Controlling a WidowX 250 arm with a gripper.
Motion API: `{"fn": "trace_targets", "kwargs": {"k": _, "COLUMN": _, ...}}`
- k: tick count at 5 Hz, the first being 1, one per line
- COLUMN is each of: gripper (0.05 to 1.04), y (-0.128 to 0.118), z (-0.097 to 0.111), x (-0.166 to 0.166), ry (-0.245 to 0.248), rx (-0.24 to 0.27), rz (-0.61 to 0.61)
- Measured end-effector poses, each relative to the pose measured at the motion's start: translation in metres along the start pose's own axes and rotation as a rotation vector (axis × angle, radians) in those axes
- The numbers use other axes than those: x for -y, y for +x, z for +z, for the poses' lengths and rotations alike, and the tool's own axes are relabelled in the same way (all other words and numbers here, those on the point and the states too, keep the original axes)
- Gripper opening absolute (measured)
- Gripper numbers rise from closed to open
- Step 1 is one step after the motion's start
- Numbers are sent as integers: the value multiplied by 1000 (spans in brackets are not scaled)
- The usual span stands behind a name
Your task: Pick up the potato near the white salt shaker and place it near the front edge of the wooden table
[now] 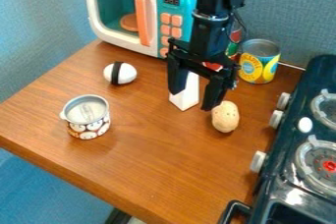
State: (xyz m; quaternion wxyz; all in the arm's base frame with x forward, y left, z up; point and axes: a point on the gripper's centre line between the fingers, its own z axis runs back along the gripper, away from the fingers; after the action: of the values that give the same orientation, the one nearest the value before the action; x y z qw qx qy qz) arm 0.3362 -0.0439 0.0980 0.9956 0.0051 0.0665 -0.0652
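Observation:
The black gripper (192,101) hangs from the top over the back right part of the wooden table, its two fingers apart and open. Behind and between the fingers stands a white block-like object (186,93), partly hidden by the gripper. Just right of the right finger's tip lies a tan, potato-like object (225,117). A white egg-shaped piece with a black band (120,73) lies to the left of the gripper. Farther front left is an open can with a patterned side (87,116). A yellow and blue can (259,61) stands at the back right.
A toy microwave (141,14) in white and teal stands at the back left, with another can partly hidden behind the arm. Along the right side is a dark toy stove (307,154) with knobs and burners. The wooden table (154,166) ends at a front left edge.

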Motion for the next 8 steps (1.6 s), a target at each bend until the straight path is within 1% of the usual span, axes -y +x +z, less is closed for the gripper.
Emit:
{"fn": "trace_targets", "kwargs": {"k": 1, "gripper": 1001, "y": 0, "z": -13, "x": 0, "ry": 0, "rx": -40, "rz": 1}}
{"fn": "trace_targets", "kwargs": {"k": 2, "gripper": 1001, "y": 15, "z": -12, "x": 8, "ry": -58, "rx": 24, "rz": 85}}
{"fn": "trace_targets", "kwargs": {"k": 3, "gripper": 1001, "y": 27, "z": -11, "x": 16, "ry": -110, "rx": 88, "rz": 137}}
{"fn": "trace_targets", "kwargs": {"k": 4, "gripper": 1001, "y": 36, "z": -9, "x": 19, "ry": -139, "rx": 144, "rz": 182}}
{"fn": "trace_targets", "kwargs": {"k": 5, "gripper": 1001, "y": 45, "z": -22, "x": 13, "ry": -98, "rx": 160, "rz": 258}}
{"fn": "trace_targets", "kwargs": {"k": 6, "gripper": 1001, "y": 49, "z": -32, "x": 5, "ry": -46, "rx": 163, "rz": 315}}
{"fn": "trace_targets", "kwargs": {"k": 7, "gripper": 1001, "y": 56, "z": -37, "x": 10, "ry": -44, "rx": 163, "rz": 315}}
{"fn": "trace_targets", "kwargs": {"k": 8, "gripper": 1001, "y": 63, "z": -45, "x": 15, "ry": -66, "rx": 160, "rz": 320}}
